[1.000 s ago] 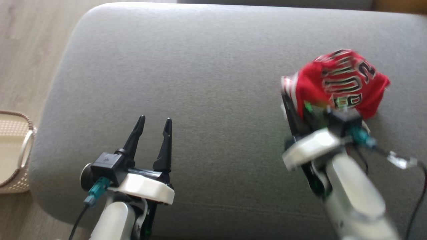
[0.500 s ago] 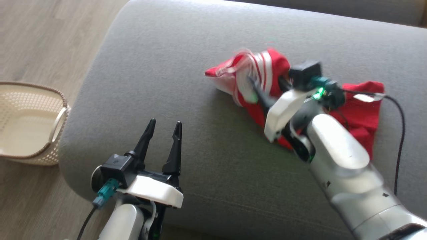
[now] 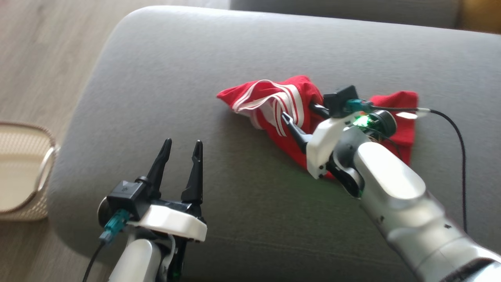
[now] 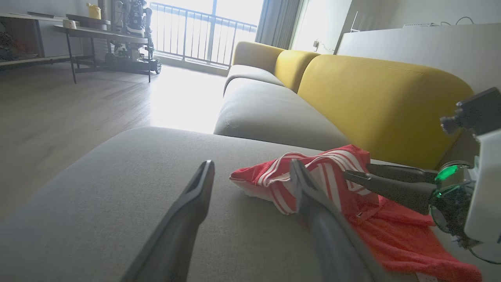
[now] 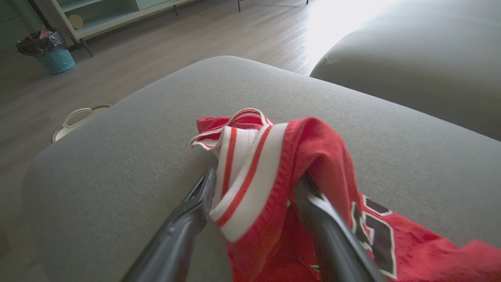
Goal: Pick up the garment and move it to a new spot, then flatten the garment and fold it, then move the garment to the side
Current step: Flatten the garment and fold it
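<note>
Well, right hand [image 3: 298, 110] (fingers spread) straddles garment [image 3: 270, 113].

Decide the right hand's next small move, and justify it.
Probably draw the right hand back clear of the red garment: its fingers stand apart, striped hem draped across them, and the garment lies crumpled on the grey cushion, unflattened.
</note>
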